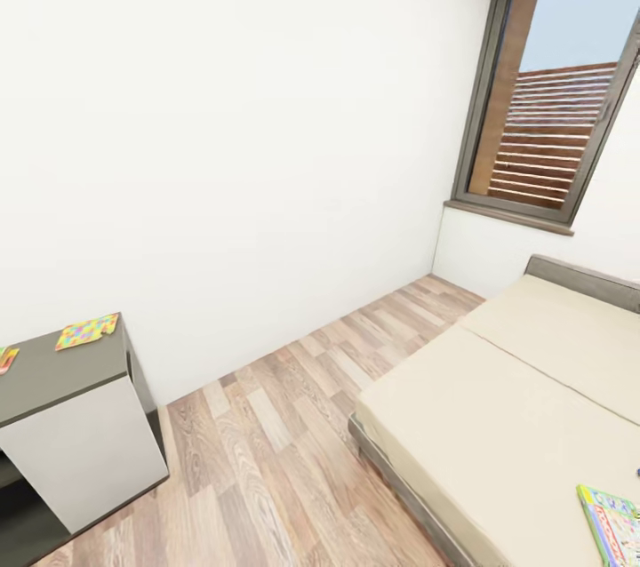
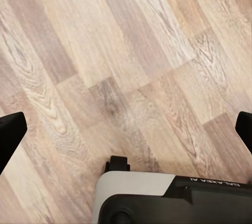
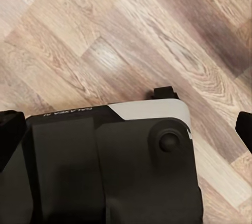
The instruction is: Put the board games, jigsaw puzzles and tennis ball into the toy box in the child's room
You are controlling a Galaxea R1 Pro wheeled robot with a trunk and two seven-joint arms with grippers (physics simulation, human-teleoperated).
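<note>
Board game (image 1: 613, 523) seen flat on bed (image 1: 498, 425) at near corner, long axis running away along bed edge. Puzzle (image 1: 87, 331) lying flat on table (image 1: 53, 376) left of bed. Open wood floor (image 1: 284, 425) between table and bed. Left gripper (image 2: 126, 129) and right gripper (image 3: 126, 129) fingers spread wide over floor, nothing held.

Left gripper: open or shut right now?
Open. In the left wrist view both fingertips sit at opposite edges, with only bare wood floor between them.

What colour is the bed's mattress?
Plain beige, with no pattern; the mattress shows best in the head view.
</note>
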